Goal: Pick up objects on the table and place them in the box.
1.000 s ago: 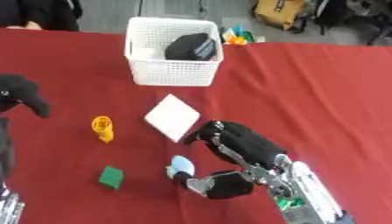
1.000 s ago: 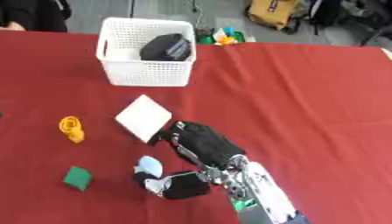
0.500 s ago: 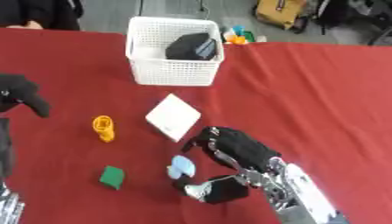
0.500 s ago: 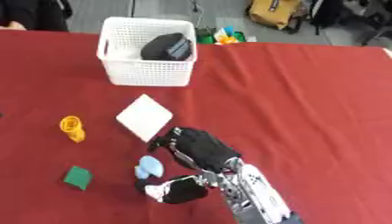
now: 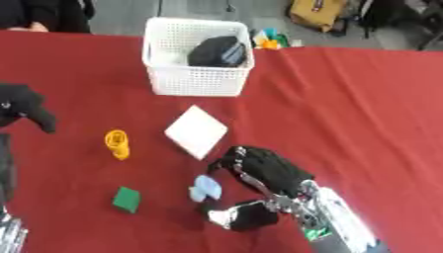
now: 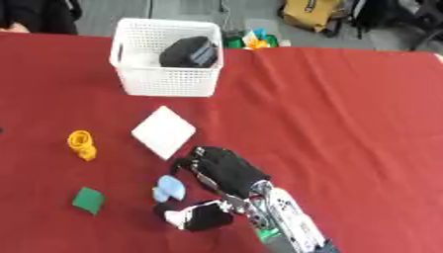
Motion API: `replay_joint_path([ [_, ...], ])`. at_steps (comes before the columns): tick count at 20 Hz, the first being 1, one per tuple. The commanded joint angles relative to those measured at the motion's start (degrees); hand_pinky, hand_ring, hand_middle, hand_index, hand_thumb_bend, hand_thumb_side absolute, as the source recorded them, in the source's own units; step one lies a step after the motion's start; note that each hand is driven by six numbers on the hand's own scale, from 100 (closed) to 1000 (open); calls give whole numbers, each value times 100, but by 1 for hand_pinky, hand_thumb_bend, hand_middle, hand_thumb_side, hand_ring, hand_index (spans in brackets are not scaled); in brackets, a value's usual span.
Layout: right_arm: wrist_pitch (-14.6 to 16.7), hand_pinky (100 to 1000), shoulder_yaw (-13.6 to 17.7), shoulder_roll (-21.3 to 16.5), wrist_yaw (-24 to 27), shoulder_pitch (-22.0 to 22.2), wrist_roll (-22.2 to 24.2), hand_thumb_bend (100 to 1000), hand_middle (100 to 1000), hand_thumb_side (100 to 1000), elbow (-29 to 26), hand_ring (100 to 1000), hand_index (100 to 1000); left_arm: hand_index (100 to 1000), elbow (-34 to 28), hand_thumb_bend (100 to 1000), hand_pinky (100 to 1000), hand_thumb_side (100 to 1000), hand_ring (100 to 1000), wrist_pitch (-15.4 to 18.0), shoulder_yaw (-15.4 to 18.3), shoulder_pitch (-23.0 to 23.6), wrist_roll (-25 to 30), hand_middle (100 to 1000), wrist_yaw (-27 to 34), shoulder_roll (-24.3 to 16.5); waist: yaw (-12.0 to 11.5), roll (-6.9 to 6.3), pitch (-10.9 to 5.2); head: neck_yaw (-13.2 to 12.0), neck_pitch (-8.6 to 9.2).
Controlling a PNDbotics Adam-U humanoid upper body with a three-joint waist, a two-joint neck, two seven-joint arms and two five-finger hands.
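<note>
The right robot hand (image 5: 259,170) lay low over the red surface (image 5: 346,108), fingers and thumb spread around a small pale-blue object (image 5: 206,188) at its 9 o'clock, not closed on it. A white flat square (image 5: 197,131) sat at 11 o'clock, the white box (image 5: 199,57) beyond at 12. The left robot hand (image 5: 22,105) showed at the left edge; its fingers could not be made out.
</note>
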State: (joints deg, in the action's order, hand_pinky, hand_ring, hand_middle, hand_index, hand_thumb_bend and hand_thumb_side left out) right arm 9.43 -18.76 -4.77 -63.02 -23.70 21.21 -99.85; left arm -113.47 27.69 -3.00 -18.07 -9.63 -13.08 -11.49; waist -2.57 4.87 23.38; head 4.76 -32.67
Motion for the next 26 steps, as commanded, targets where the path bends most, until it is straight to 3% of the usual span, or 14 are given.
replay_joint_path([
  [1, 8, 379, -11, 23, -76, -78, -97, 403, 143, 713, 13, 767, 753, 715, -112, 100, 333, 879, 441, -2, -30, -50, 27, 541, -10, -29, -16, -30, -96, 26, 56],
  [26, 83, 369, -12, 34, -274, -132, -377, 349, 130, 669, 367, 745, 716, 715, -112, 100, 333, 880, 441, -19, -29, -58, 43, 542, -32, -22, -31, -12, -62, 54, 91],
])
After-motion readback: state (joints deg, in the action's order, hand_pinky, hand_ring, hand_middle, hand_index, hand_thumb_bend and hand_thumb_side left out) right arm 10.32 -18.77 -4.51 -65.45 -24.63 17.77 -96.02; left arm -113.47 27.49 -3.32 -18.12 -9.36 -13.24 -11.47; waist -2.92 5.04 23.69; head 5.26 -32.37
